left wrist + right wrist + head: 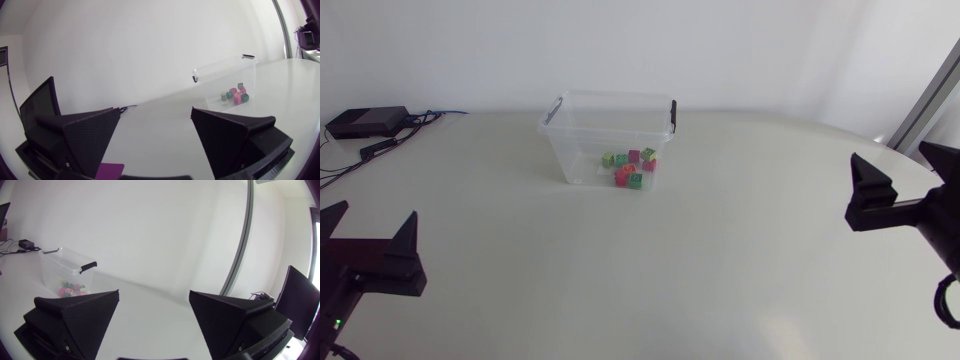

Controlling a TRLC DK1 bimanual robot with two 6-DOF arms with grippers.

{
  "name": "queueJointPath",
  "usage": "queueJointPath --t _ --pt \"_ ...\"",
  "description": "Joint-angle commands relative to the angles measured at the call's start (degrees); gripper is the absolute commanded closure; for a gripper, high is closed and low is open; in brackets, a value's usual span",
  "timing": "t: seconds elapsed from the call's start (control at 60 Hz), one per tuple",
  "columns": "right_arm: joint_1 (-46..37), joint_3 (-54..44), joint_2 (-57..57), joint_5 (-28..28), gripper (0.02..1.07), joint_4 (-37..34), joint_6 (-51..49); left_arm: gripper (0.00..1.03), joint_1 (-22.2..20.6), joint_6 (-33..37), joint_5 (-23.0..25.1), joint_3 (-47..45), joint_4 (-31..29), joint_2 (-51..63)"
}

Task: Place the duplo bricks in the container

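The pale bench [720, 280] carries a clear container [582, 150] with black handle clips, standing at its far middle. The left end effector [156, 112] and right end effector [154, 294] sit at the near sides, both spread wide and holding nothing. Small green, pink and red bricks [631, 168] lie clustered inside the container.

Container [575, 150]: one
Duplo bricks [630, 167]: about eight
End effectors: two (left end effector [156, 111], right end effector [154, 294])
Black box [360, 122]: one
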Motion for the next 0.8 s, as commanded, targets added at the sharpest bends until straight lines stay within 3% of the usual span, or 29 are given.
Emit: queueJointPath --t 0.0,0.783 --pt "-1.0 -3.3 -2.5 -0.9 0.06 -0.5 2.7 0.04 0.6 -2.7 1.0 -1.9 1.7 -0.6" --pt "-7.8 -22.7 -24.6 -11.9 0.07 -1.6 15.3 0.04 3.2 -20.2 10.9 -10.7 10.1 0.1"
